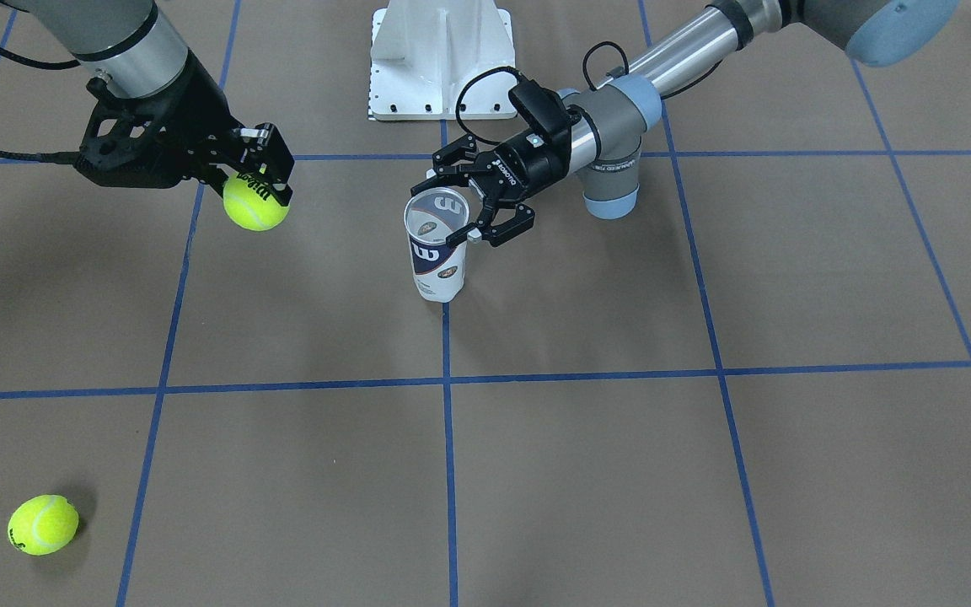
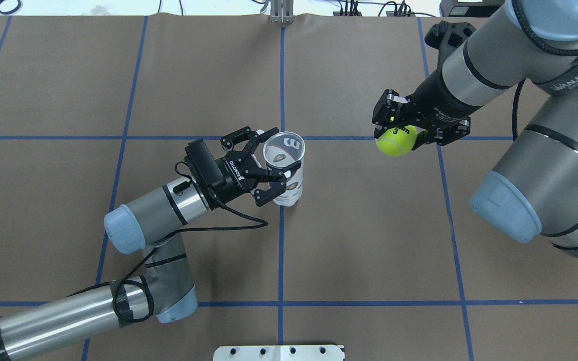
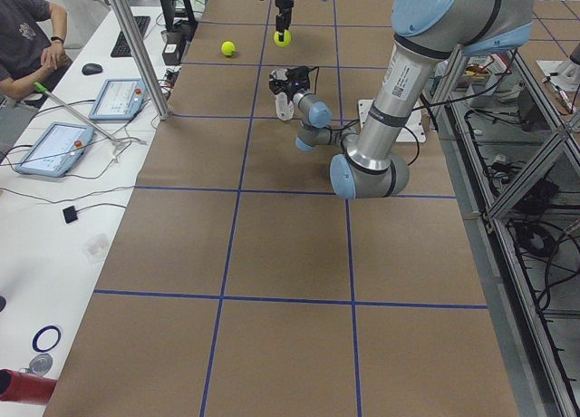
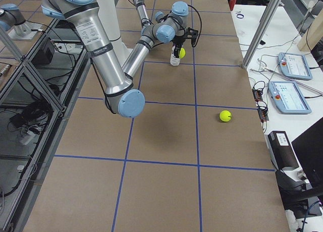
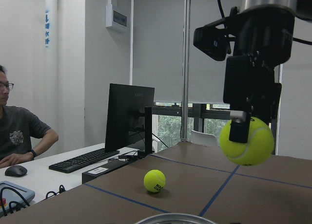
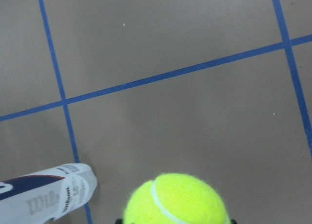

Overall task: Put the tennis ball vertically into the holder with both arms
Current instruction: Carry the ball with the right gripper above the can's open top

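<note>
Seen from over the robot's shoulders, the left arm's black two-finger gripper [image 2: 275, 158] reaches in level from the left. Its fingers [image 2: 268, 191] are spread wide on either side of the clear plastic tennis-ball can with the white and navy label [image 2: 291, 188], just below the rim. They grip the can. The can is held upright just above the brown paper-covered table with blue tape lines [image 2: 359, 225], its open mouth up and its foot over the centre tape line, near a crossing of lines. To its right, well apart and clear of the table, the right arm's black gripper [image 2: 403, 132] points downward and clamps a yellow-green tennis ball printed with a black "3" [image 2: 394, 145] between its fingers. The ball is off to the side of the can's mouth, not above it. A second yellow-green tennis ball [image 1: 43, 524] lies loose on the paper towards the far edge on the robot's right. A white metal base plate [image 2: 279, 352] sits at the table's near edge. A seated person [image 5: 19, 136] rests at a white desk [image 5: 48, 177] beside the table, by a dark monitor [image 5: 129, 117] and keyboard [image 5: 83, 160].
</note>
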Motion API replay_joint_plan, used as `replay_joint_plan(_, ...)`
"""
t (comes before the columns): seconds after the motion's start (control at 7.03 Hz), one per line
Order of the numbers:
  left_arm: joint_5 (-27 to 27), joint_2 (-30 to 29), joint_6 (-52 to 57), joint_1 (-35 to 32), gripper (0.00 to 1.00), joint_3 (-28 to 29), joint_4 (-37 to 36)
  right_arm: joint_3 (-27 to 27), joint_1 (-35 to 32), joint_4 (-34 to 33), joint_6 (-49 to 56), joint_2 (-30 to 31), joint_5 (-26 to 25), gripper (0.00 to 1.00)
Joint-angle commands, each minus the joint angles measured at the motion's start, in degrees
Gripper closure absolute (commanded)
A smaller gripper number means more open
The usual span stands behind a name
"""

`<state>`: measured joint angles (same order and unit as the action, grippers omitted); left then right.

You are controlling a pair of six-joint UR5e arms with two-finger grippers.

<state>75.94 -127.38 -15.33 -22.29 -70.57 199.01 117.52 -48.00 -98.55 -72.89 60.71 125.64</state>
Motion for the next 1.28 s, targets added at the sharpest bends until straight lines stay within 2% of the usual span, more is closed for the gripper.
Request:
replay_joint_plan(0.0, 0.0, -0.1, 1.2, 0.3, 0.29, -0.1, 0.1, -0.1, 0.8, -0.9, -0.4, -3.2, -0.5, 1.00)
replay_joint_plan(0.57, 0.0, -0.2, 1.7, 1.0, 0.18, -0.3, 0.7, -2.5, 5.8, -0.9, -7.7, -10.2, -4.9, 1.00)
replay_joint_plan(1.14, 0.0, 0.2, 1.7, 1.9, 0.11, -0.3, 0.9, -4.5, 8.0, -0.9, -9.1, -12.5, -7.0, 1.00)
